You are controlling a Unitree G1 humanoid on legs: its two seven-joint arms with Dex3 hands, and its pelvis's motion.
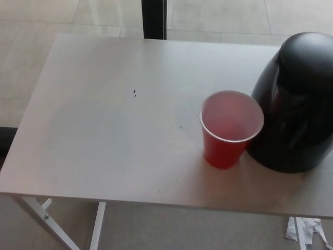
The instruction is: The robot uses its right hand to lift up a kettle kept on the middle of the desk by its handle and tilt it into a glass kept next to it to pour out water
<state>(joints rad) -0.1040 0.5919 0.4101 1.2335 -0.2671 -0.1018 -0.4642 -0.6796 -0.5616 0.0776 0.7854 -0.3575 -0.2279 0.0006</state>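
Place: most likely an office or lab test room; the frame does not settle which.
Desk [104, 130]: plain pale top on white metal legs, filling most of the frame; bare but for two items at the right.
Floor [31, 62]: large pale tiles with thin joints, seen along the top and left edge.
Post [154, 19]: dark upright at top centre, behind the desk, like a window or partition frame.
Kettle [296, 104]: black, at the right edge.
Cup [229, 130]: red disposable, touching the kettle's left side.
Paper [304, 232]: crumpled white scrap on the floor, lower right.
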